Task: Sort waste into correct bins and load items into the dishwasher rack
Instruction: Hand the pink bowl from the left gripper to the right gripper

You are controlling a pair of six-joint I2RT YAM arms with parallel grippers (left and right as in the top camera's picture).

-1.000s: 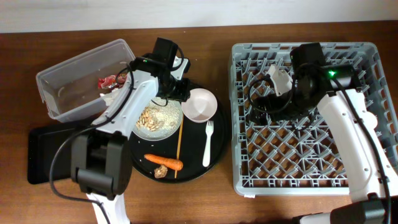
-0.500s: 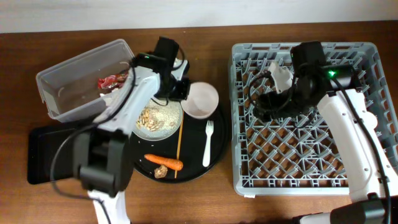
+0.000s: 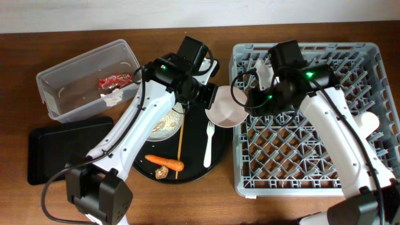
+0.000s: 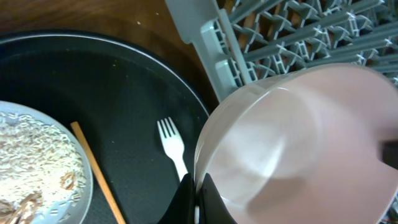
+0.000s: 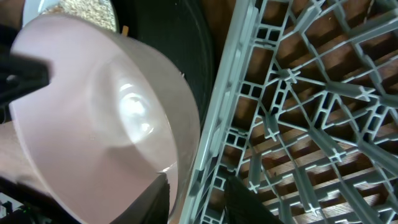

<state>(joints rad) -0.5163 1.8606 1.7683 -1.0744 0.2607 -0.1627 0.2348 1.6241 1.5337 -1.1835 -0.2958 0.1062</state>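
One bowl [image 3: 226, 109] just left the tray [image 3: 195, 150]: my left tool [image 4: 198, 198] pinches its rim at the rack [image 3: 312, 156], right tool [image 5: 199, 202] closing on it for the handover.

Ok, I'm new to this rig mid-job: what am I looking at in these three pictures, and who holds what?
Two robot arms work at a table. The wide picture looks down from above; the other two come from a camera on each wrist. The left gripper pinches the rim of the cream-white bowl, held beside the grey dishwasher rack. The right gripper straddles that rim, closing on it. On the round black tray lie a plate of scraps, a fork and a carrot. The clear tub holds a red wrapper.
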